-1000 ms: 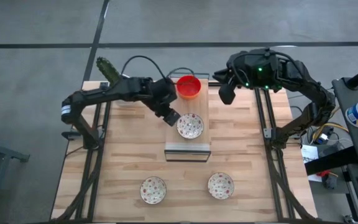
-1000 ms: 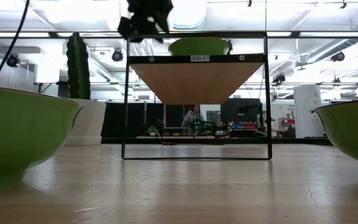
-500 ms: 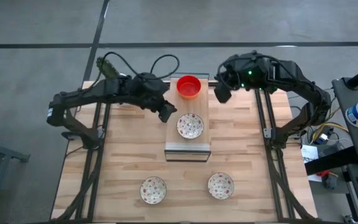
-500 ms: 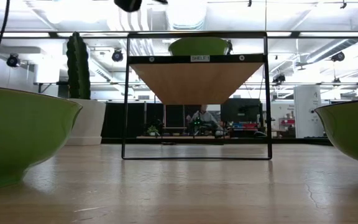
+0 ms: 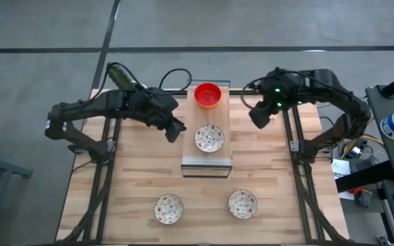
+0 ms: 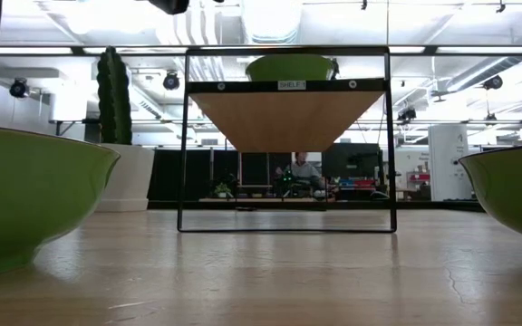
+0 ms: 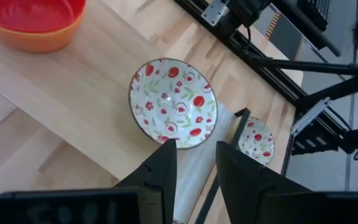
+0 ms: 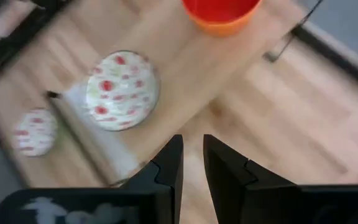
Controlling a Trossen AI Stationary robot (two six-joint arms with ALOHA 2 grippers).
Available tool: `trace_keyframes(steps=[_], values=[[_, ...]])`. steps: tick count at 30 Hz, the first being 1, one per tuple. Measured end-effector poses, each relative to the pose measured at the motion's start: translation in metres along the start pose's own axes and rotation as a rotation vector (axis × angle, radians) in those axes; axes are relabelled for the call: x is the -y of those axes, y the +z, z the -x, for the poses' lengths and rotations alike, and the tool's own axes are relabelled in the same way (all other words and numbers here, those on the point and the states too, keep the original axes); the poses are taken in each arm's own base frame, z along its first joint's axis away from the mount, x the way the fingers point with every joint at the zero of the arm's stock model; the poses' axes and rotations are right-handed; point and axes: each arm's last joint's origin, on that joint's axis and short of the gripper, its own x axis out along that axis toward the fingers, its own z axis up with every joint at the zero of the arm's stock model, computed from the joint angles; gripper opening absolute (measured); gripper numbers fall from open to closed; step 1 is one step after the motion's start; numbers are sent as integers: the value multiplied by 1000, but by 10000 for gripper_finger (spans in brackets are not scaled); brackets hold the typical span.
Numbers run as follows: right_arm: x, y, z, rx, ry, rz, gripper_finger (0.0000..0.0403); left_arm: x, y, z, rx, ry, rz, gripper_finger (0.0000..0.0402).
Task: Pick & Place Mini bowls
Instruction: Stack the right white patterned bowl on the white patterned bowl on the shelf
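A red bowl (image 5: 208, 95) and a white floral bowl (image 5: 209, 139) rest on their bases on top of a small shelf (image 5: 206, 164) at the table's middle. Two more floral bowls (image 5: 168, 208) (image 5: 243, 203) stand on the table near its front edge. My left gripper (image 5: 173, 131) hovers open and empty just left of the shelf's floral bowl (image 7: 174, 103). My right gripper (image 5: 258, 117) hovers right of the shelf, open by a narrow gap and empty; its wrist view shows the floral bowl (image 8: 122, 90) and the red bowl (image 8: 222, 12).
A cactus (image 5: 118, 75) in a white pot (image 6: 130, 177) stands at the table's far left corner. The shelf's black frame (image 6: 184, 136) stands upright mid-table. In the low view two bowls (image 6: 25, 195) (image 6: 515, 190) stand close at either side.
My left gripper has drawn back from the floral bowl on the shelf toward the table's left and has risen, almost leaving the low view. My right gripper has swung from the shelf's far right corner toward the table's near and right edges. The bowls have stayed put.
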Motion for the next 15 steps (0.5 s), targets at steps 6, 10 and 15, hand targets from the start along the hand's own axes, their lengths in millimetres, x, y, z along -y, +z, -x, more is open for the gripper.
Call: trace_keyframes(steps=[6, 10, 15], values=[[9, -21, -2, -80, -8, -110, 61, 0, -6, 4, 18, -2, -6, 103], [6, -41, -13, -219, 41, -111, 73, -2, -7, 9, 30, -5, -6, 103], [-7, -61, -41, -351, -5, -77, 123, 0, -6, 19, 69, -37, -11, 103]])
